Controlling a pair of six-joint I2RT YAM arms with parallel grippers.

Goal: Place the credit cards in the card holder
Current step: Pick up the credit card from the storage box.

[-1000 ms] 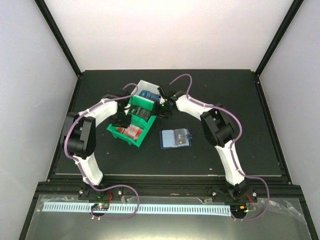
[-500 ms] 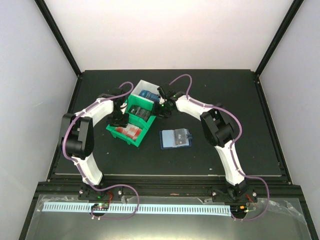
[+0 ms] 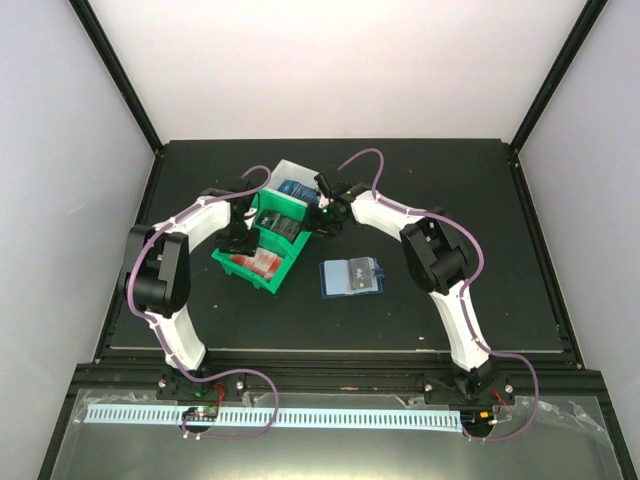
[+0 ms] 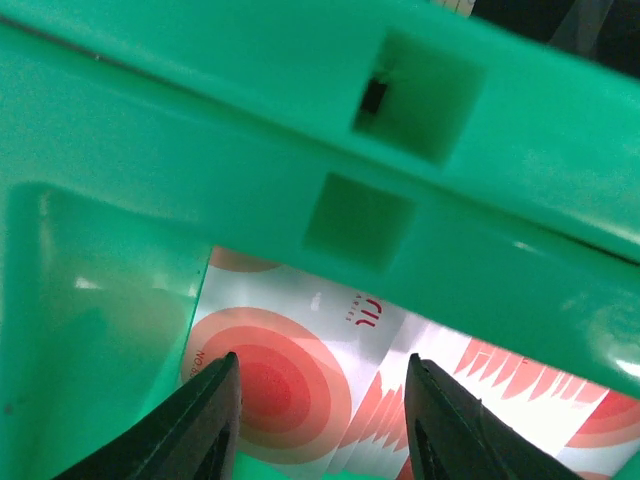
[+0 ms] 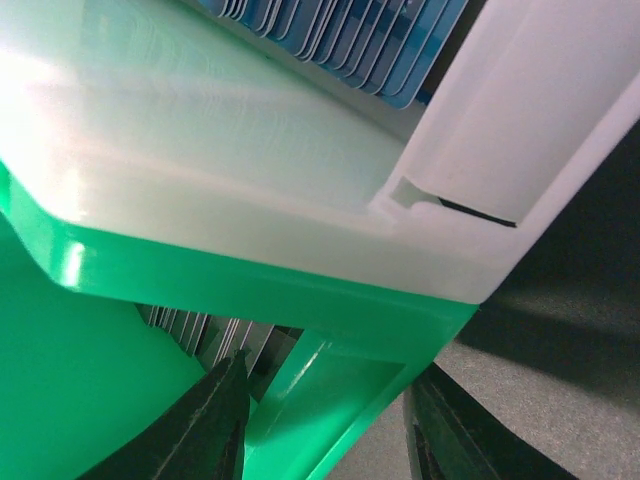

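Observation:
Red-and-white credit cards (image 4: 275,375) lie in the near compartment of the green-and-white bin (image 3: 243,268). My left gripper (image 4: 325,405) hangs open just above them, one finger on each side, touching nothing. Dark credit cards (image 5: 195,328) stand in the middle compartment and blue ones (image 5: 340,35) in the white far compartment. My right gripper (image 5: 325,420) straddles the bin's right wall (image 5: 335,385), both fingers against it. The card holder (image 3: 352,277) lies open on the mat right of the bin, pale blue inside, with neither gripper near it.
The bin sits at an angle on the black mat (image 3: 450,190), between both arms. Black frame posts (image 3: 545,85) rise at the back corners. The mat's near edge (image 3: 330,350) runs in front of the arm bases.
My left gripper's jaws have spread wider over the red-and-white cards and the left arm has shifted slightly. The right gripper has stayed on the bin wall.

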